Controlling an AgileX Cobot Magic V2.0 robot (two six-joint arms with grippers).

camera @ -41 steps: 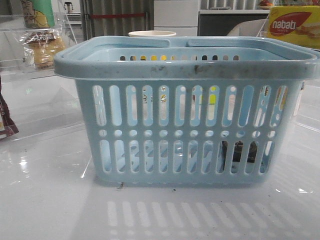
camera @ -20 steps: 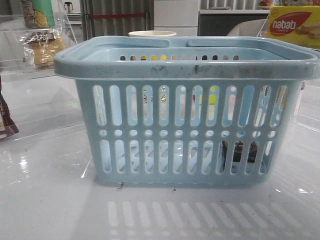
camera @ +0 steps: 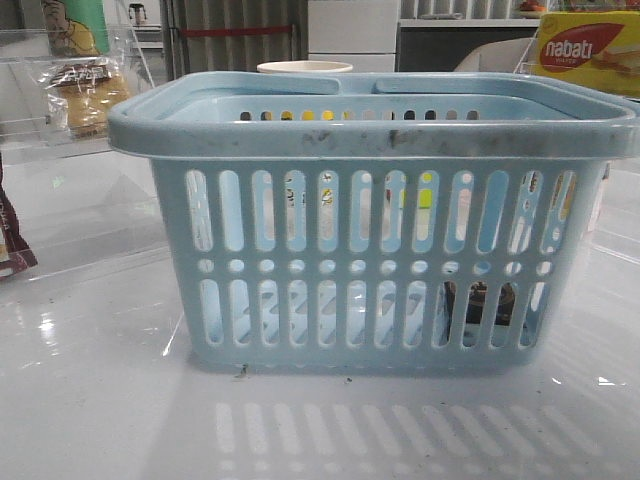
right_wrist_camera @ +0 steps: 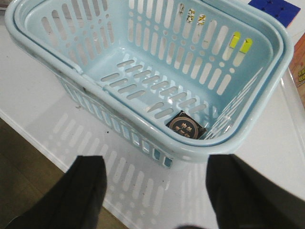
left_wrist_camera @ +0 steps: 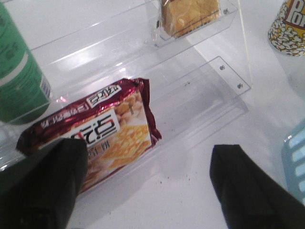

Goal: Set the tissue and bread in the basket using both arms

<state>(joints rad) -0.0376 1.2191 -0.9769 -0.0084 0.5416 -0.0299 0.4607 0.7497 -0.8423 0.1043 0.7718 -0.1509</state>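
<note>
Already the tissue lies inside the basket, dark behind its slots on the glossy white table; the bread waits on a clear shelf behind. Left gripper hangs wide over a red snack bag. Right gripper, wide and empty, looks down at 1 packet in the corner.

Red snack packet, nabati box
</note>
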